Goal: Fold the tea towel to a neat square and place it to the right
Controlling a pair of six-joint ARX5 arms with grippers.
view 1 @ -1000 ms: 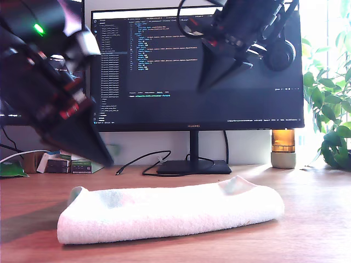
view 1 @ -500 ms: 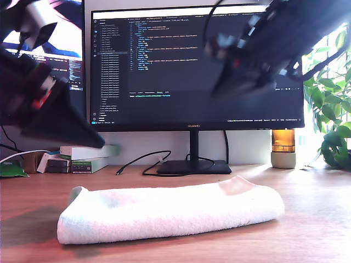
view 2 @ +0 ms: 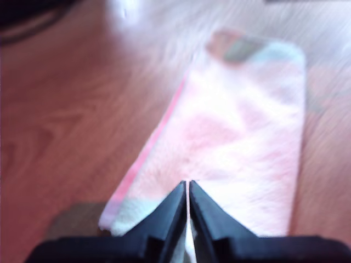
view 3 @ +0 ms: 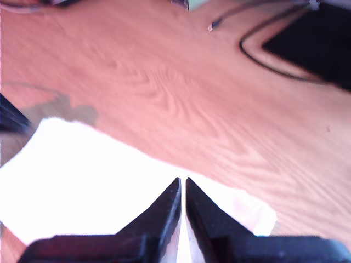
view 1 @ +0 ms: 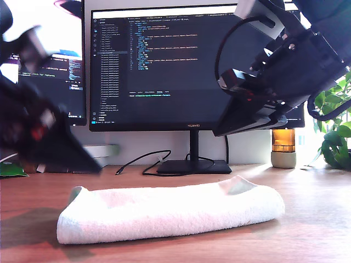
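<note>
Both our arms have lifted clear of the tea towel (view 1: 170, 212) (a long strip, not yet square); my first gripper (view 2: 187, 189) and my second gripper (view 3: 182, 186) are pinched closed, empty, so another fold awaits.

My first gripper (view 2: 187, 189) has its two dark jaws pressed together with only a thin slit between them, holding nothing. Beyond them the tea towel (view 2: 241, 131) lies folded into a long strip on the wooden table (view 2: 71, 109), stretching away lengthwise, pale pink and white with mint-green checks at its far end, the picture blurred.
</note>
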